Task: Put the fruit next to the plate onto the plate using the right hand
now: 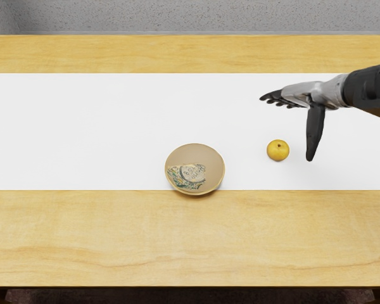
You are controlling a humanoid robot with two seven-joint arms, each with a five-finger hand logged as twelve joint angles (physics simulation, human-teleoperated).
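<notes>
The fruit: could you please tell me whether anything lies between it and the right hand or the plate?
Nothing visible stands between the open right hand and the fruit, nor between the fruit and the plate.

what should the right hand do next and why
Probably bring the right hand down and slightly left over the yellow fruit: its fingers are spread and hold nothing, and the fruit lies untouched beside the plate.
</notes>
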